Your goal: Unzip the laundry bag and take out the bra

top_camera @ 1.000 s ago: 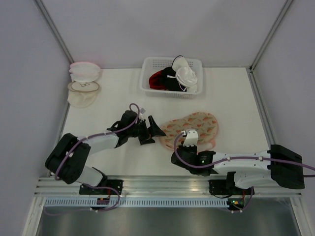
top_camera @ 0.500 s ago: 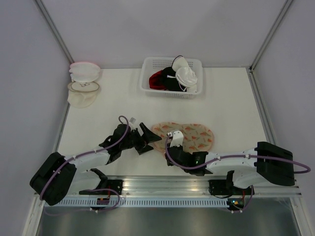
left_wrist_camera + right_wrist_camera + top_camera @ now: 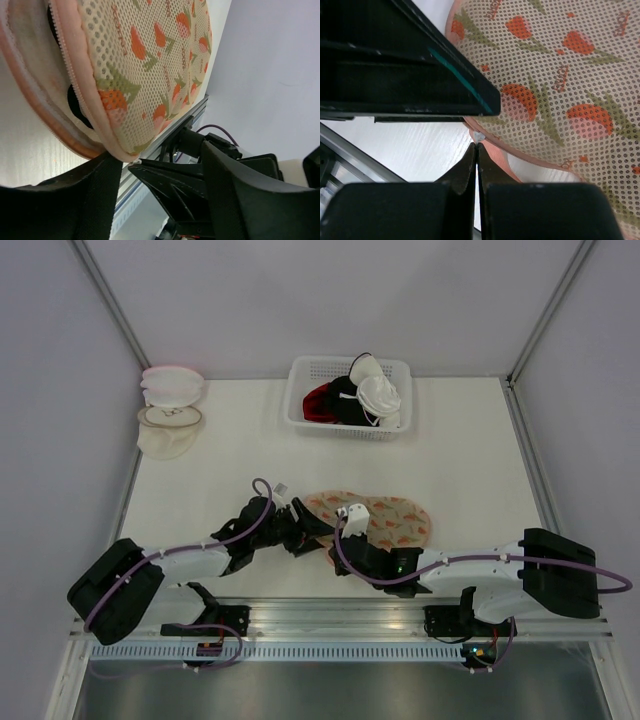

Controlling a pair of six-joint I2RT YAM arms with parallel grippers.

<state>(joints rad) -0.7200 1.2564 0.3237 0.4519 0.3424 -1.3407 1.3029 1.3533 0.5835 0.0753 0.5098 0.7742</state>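
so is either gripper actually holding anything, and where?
Right gripper is shut on the bag, pinching its pink trim at the near edge, possibly the zipper pull. Left gripper sits at the bag's end, jaws open, gripping nothing.

From above, the near-left end of the laundry bag (image 3: pixel 392 522) is buried under the left gripper (image 3: pixel 312 530) and right gripper (image 3: pixel 338 540), and the zip is far too small to make out. In the left wrist view the bag runs off the top and left edges. A dark shape (image 3: pixel 75 102) sits in the gaping seam, mostly covered. In the right wrist view a pale speck (image 3: pixel 478 135) sits at the pinched tips, possibly the zip pull, and a black bar (image 3: pixel 395 55) blocks the upper left.
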